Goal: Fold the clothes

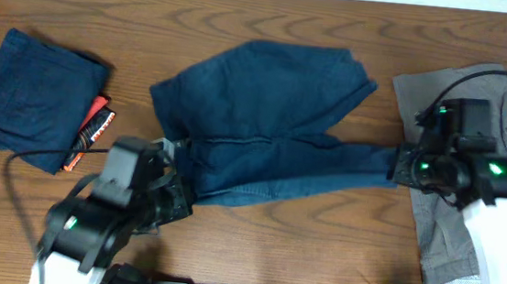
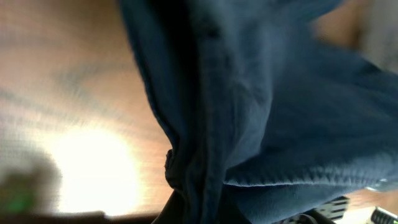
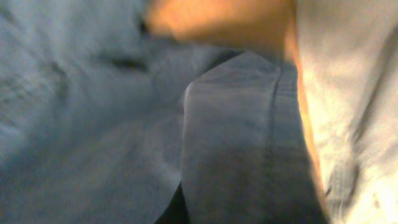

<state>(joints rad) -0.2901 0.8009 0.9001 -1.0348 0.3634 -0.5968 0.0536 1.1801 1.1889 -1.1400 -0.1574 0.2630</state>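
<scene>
Navy shorts (image 1: 265, 115) are lying spread in the middle of the surface (image 1: 317, 258), with one section stretching out toward the right edge. Left end effector (image 1: 178, 198) is clamping shut on the shorts' near-left corner; its wrist view is showing bunched navy fabric running down into the jaws. Right end effector (image 1: 399, 166) is closed on the end of the stretched section, cloth filling its wrist view. Fabric between the two grips is running fairly taut. Folded navy garment (image 1: 27, 95) is sitting by the left edge, well apart, with a red tag (image 1: 93, 133) poking out at its right side. Grey garment (image 1: 447, 242) is lying at the right edge under the right arm.
</scene>
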